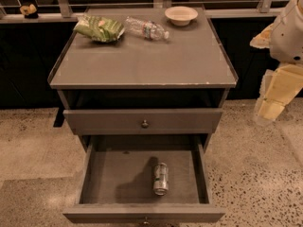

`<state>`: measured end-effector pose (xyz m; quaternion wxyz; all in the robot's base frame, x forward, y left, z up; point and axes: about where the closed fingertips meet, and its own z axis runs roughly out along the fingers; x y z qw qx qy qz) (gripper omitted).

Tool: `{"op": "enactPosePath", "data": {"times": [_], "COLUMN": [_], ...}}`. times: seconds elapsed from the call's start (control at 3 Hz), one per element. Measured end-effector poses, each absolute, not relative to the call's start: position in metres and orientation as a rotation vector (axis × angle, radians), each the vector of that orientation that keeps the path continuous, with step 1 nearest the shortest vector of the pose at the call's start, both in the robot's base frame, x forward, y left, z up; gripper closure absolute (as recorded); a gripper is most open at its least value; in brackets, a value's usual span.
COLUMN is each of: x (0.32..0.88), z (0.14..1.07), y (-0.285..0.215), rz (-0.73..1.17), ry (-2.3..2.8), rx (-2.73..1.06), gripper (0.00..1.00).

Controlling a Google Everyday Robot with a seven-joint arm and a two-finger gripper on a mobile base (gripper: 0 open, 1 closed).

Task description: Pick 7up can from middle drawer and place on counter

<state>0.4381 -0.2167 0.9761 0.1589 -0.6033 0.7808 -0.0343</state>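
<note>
Your arm (289,27) sits at the far right, off the right side of the counter (142,60) and not touching it. The white upper link is well above the counter top. The pale yellow gripper (272,105) hangs below it, angled down-left, higher than the counter's front edge.

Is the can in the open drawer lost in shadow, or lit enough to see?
Camera view: the 7up can lies lit on the middle drawer floor, its shadow falling frame-left; the drawer's back is dark under the upper drawer. Camera view: the end effector hangs brightly lit right of the counter.
</note>
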Motion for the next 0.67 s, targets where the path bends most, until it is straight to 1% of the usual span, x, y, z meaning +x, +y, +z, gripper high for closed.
{"op": "enactPosePath", "data": {"times": [0.33, 0.67], "x": [0.438, 0.437], "z": [0.973, 0.934], "y": [-0.216, -0.214], "rz": [-0.098, -0.026], "ry": [2.230, 2.242], "rx": [-1.723, -1.735], "gripper": [0.00, 0.00]}}
